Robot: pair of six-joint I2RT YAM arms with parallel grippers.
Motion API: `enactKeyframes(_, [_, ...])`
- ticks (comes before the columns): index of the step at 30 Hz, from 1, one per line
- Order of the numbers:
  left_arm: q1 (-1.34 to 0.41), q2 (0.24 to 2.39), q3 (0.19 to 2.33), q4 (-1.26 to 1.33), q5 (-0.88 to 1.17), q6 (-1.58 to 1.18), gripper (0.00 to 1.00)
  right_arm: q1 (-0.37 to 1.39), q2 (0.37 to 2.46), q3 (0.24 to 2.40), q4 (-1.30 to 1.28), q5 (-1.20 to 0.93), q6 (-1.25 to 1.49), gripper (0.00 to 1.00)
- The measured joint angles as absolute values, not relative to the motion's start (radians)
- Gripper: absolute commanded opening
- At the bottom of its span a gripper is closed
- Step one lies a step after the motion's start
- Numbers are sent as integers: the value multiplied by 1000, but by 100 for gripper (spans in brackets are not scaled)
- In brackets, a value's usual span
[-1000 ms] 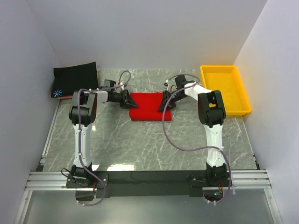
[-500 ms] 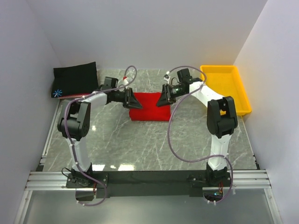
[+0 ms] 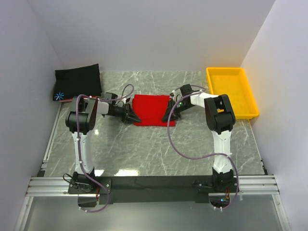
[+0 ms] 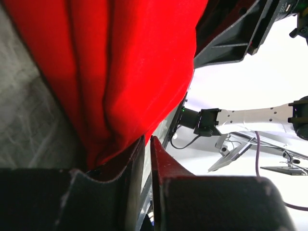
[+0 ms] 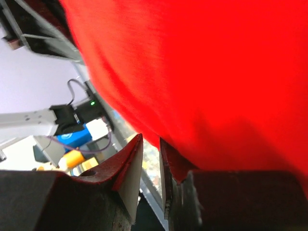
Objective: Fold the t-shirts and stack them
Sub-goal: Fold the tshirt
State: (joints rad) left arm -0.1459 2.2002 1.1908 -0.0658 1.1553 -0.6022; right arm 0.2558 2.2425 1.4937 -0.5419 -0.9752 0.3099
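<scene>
**Inspector:** Item one. The red t-shirt (image 3: 151, 108) lies as a compact rectangle mid-table, toward the far half. Its surface looks flat from above.

**Clerk:** And the grip?

**Inspector:** The left gripper (image 3: 131, 114) sits at the shirt's eight o'clock corner and the right gripper (image 3: 168, 113) at its four o'clock corner. In each wrist view the jaws stand almost together, with only a thin slit between them. Red cloth gathers down onto the tips, so I judge both are only pressing on the shirt's sides. The exact contact is hidden.

**Clerk:** Surroundings?

**Inspector:** The black t-shirt (image 3: 77, 81), already folded, rests at ten o'clock from the red one, in the far-left corner. The yellow tray (image 3: 230, 70) stands at two o'clock, well apart. The marble table (image 3: 144, 149) lies between the shirt and the arm bases. I see no pink shirt.

**Clerk:** The step in hand?

**Inspector:** In my judgement it is a two-handed handling of the red shirt, straightening and smoothing it where it lies.

**Clerk:** Recommendations?

**Inspector:**
- Grip and raise both corners level and move them together, so the hem is neither slack nor stretched.
- Travel toward ten o'clock without dragging the far edge into wrinkles.
- Lay the far edge down first and square it to the black shirt.
- Release both sides at once, because a one-sided release would skew the fold.
</scene>
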Motion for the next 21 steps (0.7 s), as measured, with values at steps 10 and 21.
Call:
enactKeyframes(10, [-121, 2067, 1134, -169, 1108, -428, 35, 239, 2164, 1436, -568, -857, 260, 28])
enactKeyframes(21, [55, 1630, 1262, -332, 933, -229, 83, 363, 1920, 1616, -678, -407, -2, 37])
